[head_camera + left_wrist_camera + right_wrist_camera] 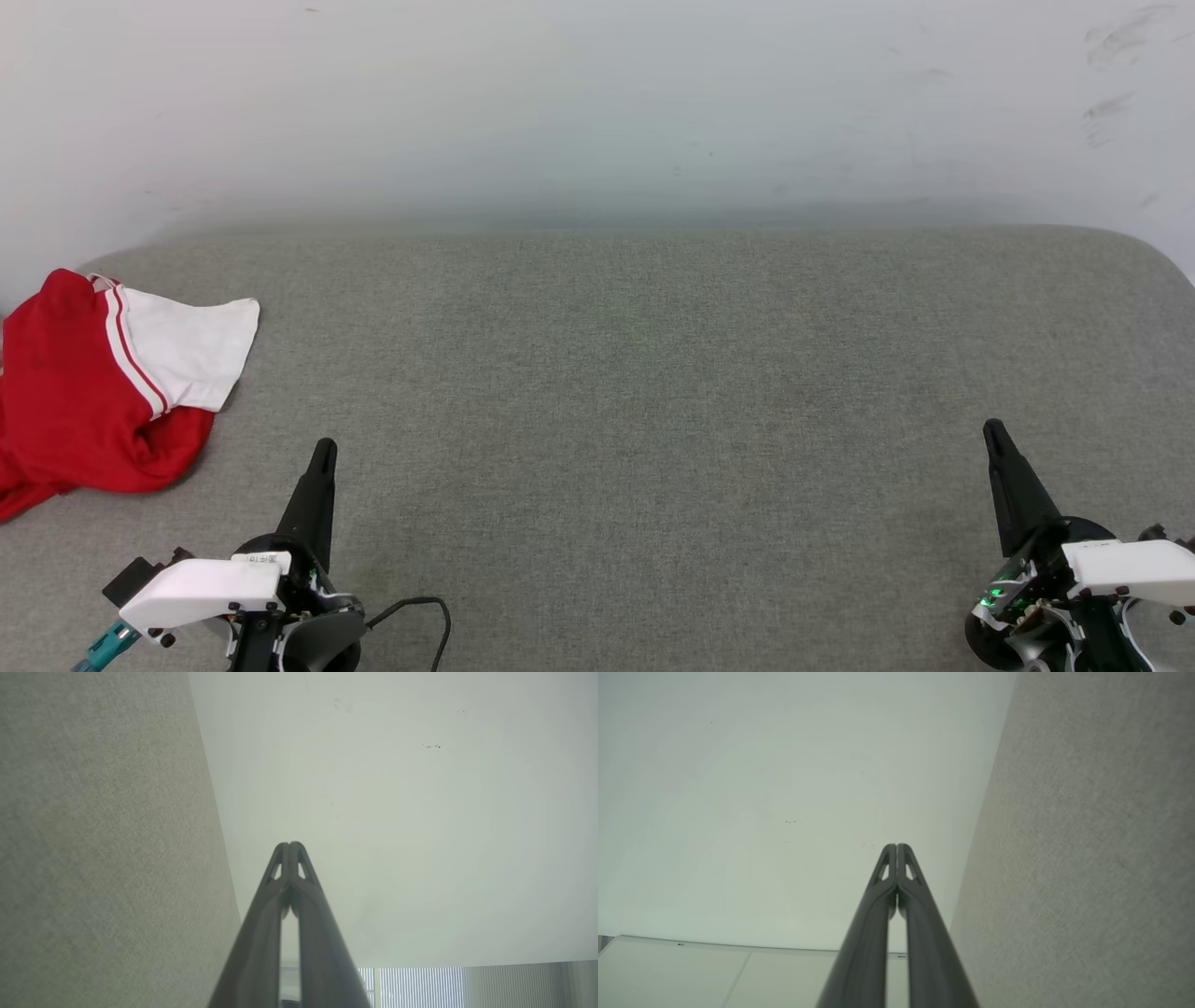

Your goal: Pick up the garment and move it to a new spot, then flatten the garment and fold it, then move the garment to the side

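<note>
The garment, a red shirt with a white sleeve and red-white striped trim, lies crumpled at the far left edge of the grey fabric surface, partly cut off by the frame. My left gripper sits at the lower left, shut and empty, a short way right of and nearer than the garment, not touching it. At the lower right my right gripper is also shut with nothing in it. In the wrist views the left gripper and right gripper show their tips pressed together.
A pale wall rises behind the grey surface, which has a rounded back right corner. A black cable loops beside the left wrist. Window blinds appear in the left wrist view.
</note>
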Robot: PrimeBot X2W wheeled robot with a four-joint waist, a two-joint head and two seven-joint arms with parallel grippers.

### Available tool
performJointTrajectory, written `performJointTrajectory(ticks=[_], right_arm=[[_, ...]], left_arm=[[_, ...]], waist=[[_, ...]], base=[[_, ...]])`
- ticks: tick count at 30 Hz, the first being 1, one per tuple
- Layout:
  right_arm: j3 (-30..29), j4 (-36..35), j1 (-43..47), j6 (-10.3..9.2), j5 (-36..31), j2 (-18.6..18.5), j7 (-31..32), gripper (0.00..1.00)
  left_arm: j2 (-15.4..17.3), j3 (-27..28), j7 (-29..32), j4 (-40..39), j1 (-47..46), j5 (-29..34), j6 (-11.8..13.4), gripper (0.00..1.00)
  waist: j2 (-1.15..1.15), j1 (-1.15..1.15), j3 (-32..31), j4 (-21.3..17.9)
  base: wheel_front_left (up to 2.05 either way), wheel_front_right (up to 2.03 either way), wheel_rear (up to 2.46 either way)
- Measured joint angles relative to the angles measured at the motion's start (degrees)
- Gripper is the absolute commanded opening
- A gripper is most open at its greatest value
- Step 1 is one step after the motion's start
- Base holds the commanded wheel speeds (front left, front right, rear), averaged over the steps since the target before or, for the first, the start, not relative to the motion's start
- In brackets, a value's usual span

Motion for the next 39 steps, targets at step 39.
performJointTrajectory(ticks=[39], right_arm=[[0.0,0.0,0.0,0.0,0.0,0.0,0.0,0.0]], left_arm=[[0.0,-0.01,0.0,0.0,0.0,0.0,0.0,0.0]], waist=[[0.0,0.0,0.0,0.0]], base=[[0.0,0.0,0.0]])
